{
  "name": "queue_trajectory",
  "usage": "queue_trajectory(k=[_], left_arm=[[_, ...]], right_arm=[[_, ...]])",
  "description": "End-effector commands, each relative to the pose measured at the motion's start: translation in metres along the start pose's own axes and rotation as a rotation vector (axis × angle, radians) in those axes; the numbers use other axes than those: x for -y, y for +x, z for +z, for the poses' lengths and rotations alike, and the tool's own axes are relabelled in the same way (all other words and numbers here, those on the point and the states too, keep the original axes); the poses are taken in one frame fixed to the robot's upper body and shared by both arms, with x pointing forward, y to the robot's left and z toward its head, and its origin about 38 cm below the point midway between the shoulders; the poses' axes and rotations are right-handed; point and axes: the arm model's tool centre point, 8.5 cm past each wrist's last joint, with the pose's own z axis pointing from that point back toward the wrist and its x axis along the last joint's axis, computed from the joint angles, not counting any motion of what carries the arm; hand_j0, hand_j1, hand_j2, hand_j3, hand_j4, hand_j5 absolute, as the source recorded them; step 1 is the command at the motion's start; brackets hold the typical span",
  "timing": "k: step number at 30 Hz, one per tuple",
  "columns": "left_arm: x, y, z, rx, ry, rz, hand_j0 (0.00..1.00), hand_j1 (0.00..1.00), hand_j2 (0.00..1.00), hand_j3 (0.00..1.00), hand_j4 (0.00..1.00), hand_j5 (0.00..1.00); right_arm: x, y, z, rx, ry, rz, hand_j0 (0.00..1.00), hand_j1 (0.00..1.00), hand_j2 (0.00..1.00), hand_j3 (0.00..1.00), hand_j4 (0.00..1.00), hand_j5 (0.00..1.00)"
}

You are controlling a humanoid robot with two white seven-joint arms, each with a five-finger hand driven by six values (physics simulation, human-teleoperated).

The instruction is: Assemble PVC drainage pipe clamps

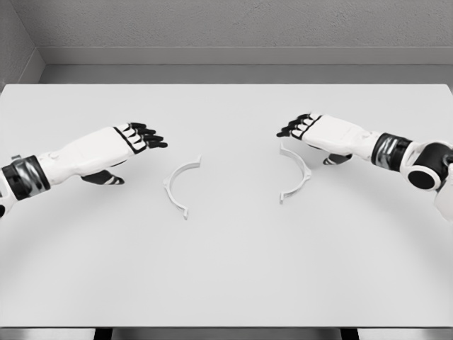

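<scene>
You are looking at two clamp halves lying apart mid-desk [226, 283], left half [181, 185] and right half [297, 174] facing each other, while beyond them your left hand [134, 138] and right hand [311, 129] are hovering loosely open and empty, so I judge you are approaching to grasp each half.

this is a bare simulated test bench rather than any lived-in room: a wide, plain white rectangular tabletop [226, 283] fills nearly the whole view, and behind it stands a flat, featureless grey back wall [233, 25] with a pale band along its foot. a second grey wall [13, 60] closes the left corner, and every surface is smooth, evenly lit and free of wear, as a render is. the only working items on the table are two thin white curved plastic half-ring clamp pieces [181, 185], which suggests an assembly station.
</scene>
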Motion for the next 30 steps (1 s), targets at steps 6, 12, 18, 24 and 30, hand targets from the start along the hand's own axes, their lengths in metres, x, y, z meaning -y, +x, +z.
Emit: queue_trajectory(k=[6,12,18,24,30], left_arm=[[0.000,0.019,-0.005,0.048,0.011,-0.006,1.00,1.00,1.00,1.00,1.00,1.00],[0.012,0.007,-0.006,0.017,-0.016,0.020,1.00,1.00,1.00,1.00,1.00,1.00],[0.018,0.009,-0.025,0.022,-0.010,0.027,1.00,1.00,1.00,1.00,1.00,1.00],[0.024,0.008,-0.037,0.022,-0.008,0.048,1.00,1.00,1.00,1.00,1.00,1.00],[0.028,0.014,-0.052,0.032,-0.009,0.044,1.00,1.00,1.00,1.00,1.00,1.00]], right_arm=[[-0.006,0.002,-0.003,0.007,0.015,-0.006,1.00,1.00,1.00,1.00,1.00,1.00],[-0.005,0.008,-0.005,0.023,0.014,-0.003,1.00,1.00,1.00,1.00,1.00,1.00],[-0.002,0.016,-0.008,0.049,0.007,0.010,1.00,1.00,1.00,1.00,1.00,1.00],[0.004,0.024,-0.010,0.068,-0.007,0.023,1.00,1.00,1.00,1.00,1.00,1.00],[0.001,0.029,-0.013,0.081,0.003,0.022,1.00,1.00,1.00,1.00,1.00,1.00]])
